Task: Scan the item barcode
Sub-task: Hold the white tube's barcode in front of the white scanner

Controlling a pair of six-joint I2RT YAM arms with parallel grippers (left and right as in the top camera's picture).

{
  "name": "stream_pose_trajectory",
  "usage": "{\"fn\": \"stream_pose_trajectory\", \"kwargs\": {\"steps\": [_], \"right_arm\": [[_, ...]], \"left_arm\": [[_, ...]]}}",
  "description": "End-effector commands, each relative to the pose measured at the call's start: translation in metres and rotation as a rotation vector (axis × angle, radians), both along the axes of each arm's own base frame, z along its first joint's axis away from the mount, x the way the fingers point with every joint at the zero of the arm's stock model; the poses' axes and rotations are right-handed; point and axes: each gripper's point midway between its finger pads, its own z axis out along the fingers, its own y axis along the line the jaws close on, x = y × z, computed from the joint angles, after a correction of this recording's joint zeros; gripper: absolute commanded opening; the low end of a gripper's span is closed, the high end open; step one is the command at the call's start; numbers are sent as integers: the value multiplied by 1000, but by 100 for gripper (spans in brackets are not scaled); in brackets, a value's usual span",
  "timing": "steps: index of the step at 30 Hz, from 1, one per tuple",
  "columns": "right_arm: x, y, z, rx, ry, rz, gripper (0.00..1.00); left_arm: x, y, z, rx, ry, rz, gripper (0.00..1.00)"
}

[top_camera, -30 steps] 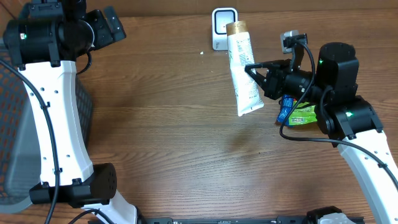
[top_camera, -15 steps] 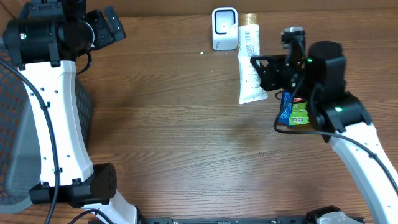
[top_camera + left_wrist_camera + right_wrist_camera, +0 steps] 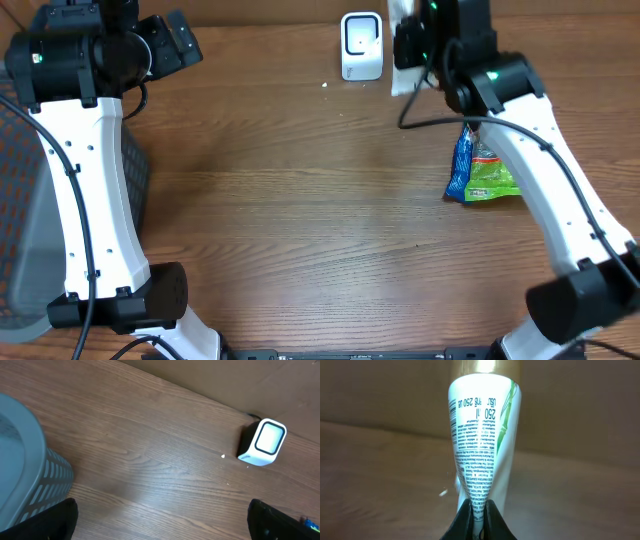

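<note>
A white tube [image 3: 482, 440] with a gold cap [image 3: 487, 366] and small print is pinched at its crimped end by my right gripper [image 3: 479, 517], which is shut on it. A barcode [image 3: 452, 410] shows along the tube's left side. From overhead, the right gripper [image 3: 420, 40] holds the tube [image 3: 404, 82] at the table's far edge, just right of the white scanner [image 3: 361, 45], and the arm hides most of the tube. My left gripper [image 3: 162, 522] hangs open over bare wood, with the scanner [image 3: 263, 442] ahead to its right.
A blue-and-green snack bag [image 3: 483, 170] lies on the table to the right. A grey slatted basket [image 3: 20, 200] stands off the left edge and also shows as the basket [image 3: 25, 475] in the left wrist view. A small white speck [image 3: 223, 456] lies near the scanner.
My right arm has swung the tube from mid-table toward the far edge beside the scanner, uncovering the snack bag. The left arm has not moved.
</note>
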Motion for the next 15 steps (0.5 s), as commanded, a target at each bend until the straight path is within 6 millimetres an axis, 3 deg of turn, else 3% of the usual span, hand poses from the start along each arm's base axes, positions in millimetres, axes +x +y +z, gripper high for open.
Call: {"fn": "stream_pose_trajectory", "kwargs": {"steps": [1,15], "right_arm": [[19,-15,3,-244,-81,-134,4],[72,3,-53,-692,-196,-243,4]], "left_arm": [[0,-5,8,-2,-23,-8,100],[0,-5,8,-2,-23,-8,100]]}}
